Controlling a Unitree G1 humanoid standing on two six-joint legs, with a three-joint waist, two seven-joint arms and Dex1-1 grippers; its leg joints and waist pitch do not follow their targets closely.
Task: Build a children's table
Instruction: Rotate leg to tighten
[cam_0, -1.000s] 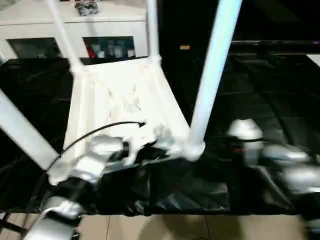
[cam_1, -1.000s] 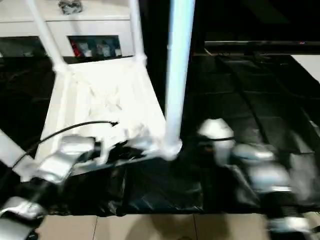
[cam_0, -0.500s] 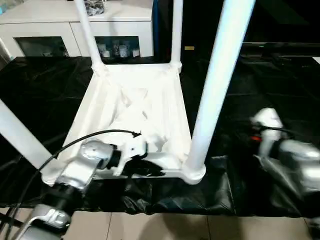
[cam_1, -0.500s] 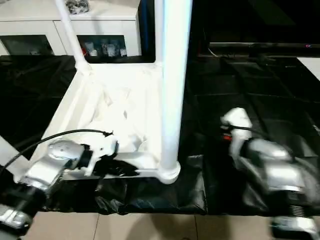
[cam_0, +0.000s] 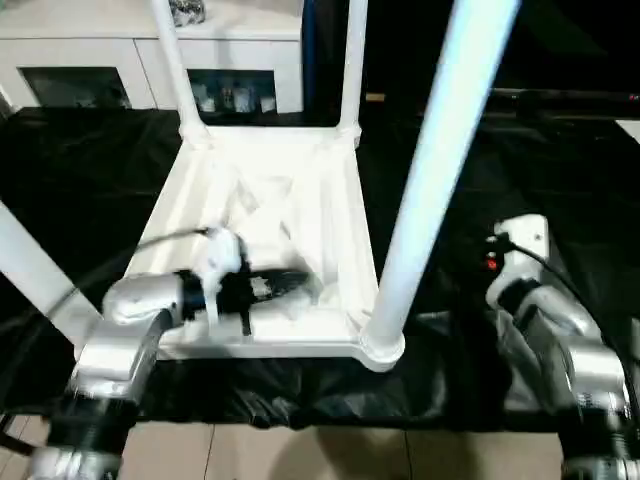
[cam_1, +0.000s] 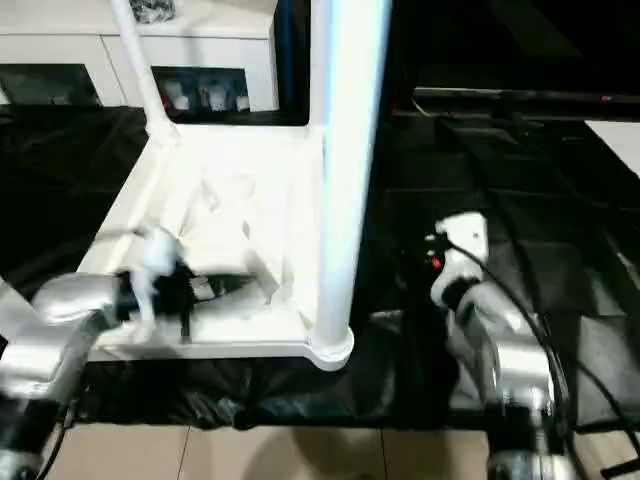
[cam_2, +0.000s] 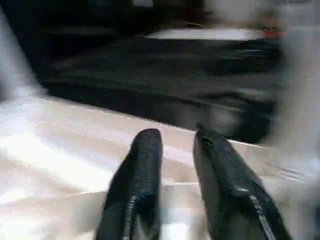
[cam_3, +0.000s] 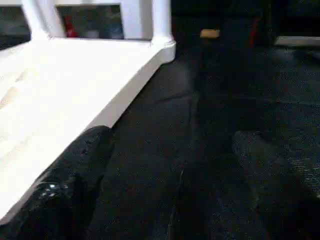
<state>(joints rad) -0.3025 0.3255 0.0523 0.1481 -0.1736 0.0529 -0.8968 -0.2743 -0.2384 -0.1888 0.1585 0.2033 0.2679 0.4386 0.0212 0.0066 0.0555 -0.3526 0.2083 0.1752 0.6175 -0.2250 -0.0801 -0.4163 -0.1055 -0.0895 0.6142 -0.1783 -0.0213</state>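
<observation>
Tabletop lies upside down on your black-covered bench, ribbed underside facing up, near the front edge of the cover. Four legs are seated in the corner sockets and stand up from it: near-right leg rises steeply out of its socket and runs off the top of the head views; near-left leg leans out toward your left; far-left leg and far-right leg stand at the two back corners. Behind the bench you have a white cabinet with glass doors and small items on the shelf inside. Your left gripper reaches over the near rim of the tabletop from the left, pointing toward the near-right leg; in the left wrist view its two black fingers stand slightly apart with a narrow gap between them and nothing in that gap. Whether the fingers touch the plastic beneath them cannot be told from the blur. Your right arm sits to the right of the near-right leg, over bare black cover and apart from the table. In the right wrist view one right finger shows at one side, the other is barely seen at the opposite corner, so that claw stands wide apart and empty, beside the tabletop's long side rim.
</observation>
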